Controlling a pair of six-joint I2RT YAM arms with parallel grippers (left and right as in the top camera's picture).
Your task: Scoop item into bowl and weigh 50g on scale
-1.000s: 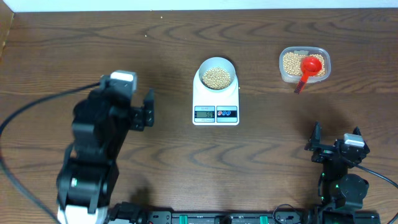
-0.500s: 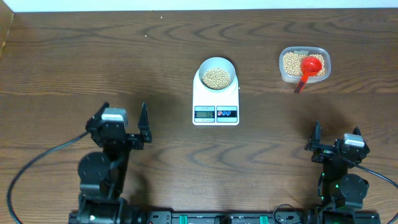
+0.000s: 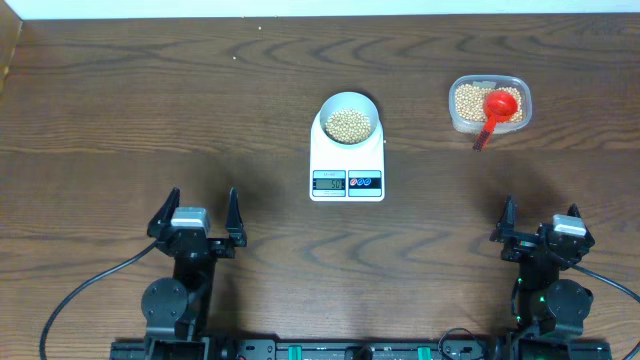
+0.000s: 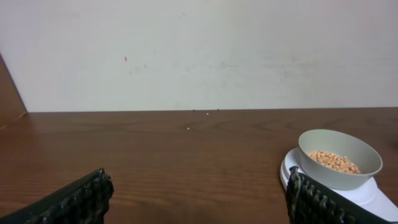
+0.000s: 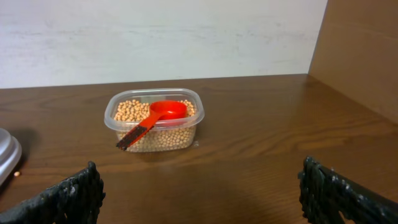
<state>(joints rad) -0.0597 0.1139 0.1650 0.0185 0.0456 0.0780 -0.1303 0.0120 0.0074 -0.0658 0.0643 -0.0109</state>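
Note:
The white bowl [image 3: 349, 118] holds beige beans [image 3: 349, 124] and stands on the white scale [image 3: 347, 168] at mid-table; its display [image 3: 328, 181] is lit. The bowl also shows in the left wrist view [image 4: 339, 160] at right, with beans [image 4: 334, 161] inside. A clear tub [image 3: 489, 103] of beans with a red scoop [image 3: 497, 107] in it sits at the back right, also in the right wrist view [image 5: 155, 121]. My left gripper [image 3: 196, 211] is open and empty at the front left. My right gripper [image 3: 540, 218] is open and empty at the front right.
A white wall [image 4: 199, 50] stands behind the table's far edge. A brown board [image 5: 364, 50] rises at the table's right side. One loose bean [image 5: 17, 174] lies on the wood beside the scale.
My left arm has drawn back a little toward the front left of the table and lowered. The right arm, bowl, scale and tub have not moved.

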